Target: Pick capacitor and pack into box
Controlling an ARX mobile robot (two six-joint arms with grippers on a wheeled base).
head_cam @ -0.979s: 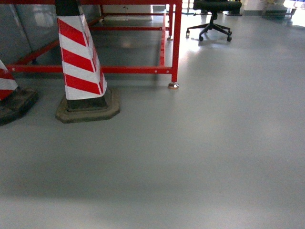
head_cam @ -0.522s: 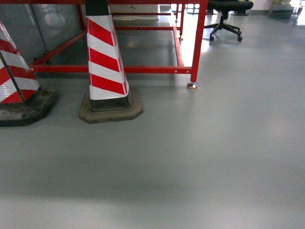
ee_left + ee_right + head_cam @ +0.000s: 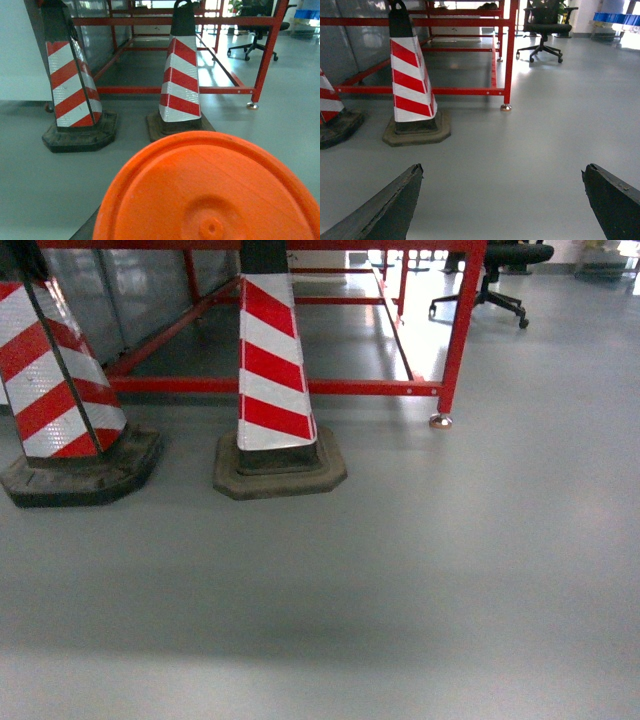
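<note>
No pink box appears in any view, so its bearing from the jaws, long axis and nearer arm cannot be judged. Right gripper (image 3: 502, 200) hangs spread wide over bare grey floor (image 3: 420, 570); the left gripper holds the capacitor, an orange disc (image 3: 210, 195). Two striped cones (image 3: 275, 370) front a red frame (image 3: 460, 330).

I see my right gripper (image 3: 502, 200) has 2 dark, tapered, rough-edged fingers (image 3: 385, 207), matte black.
</note>
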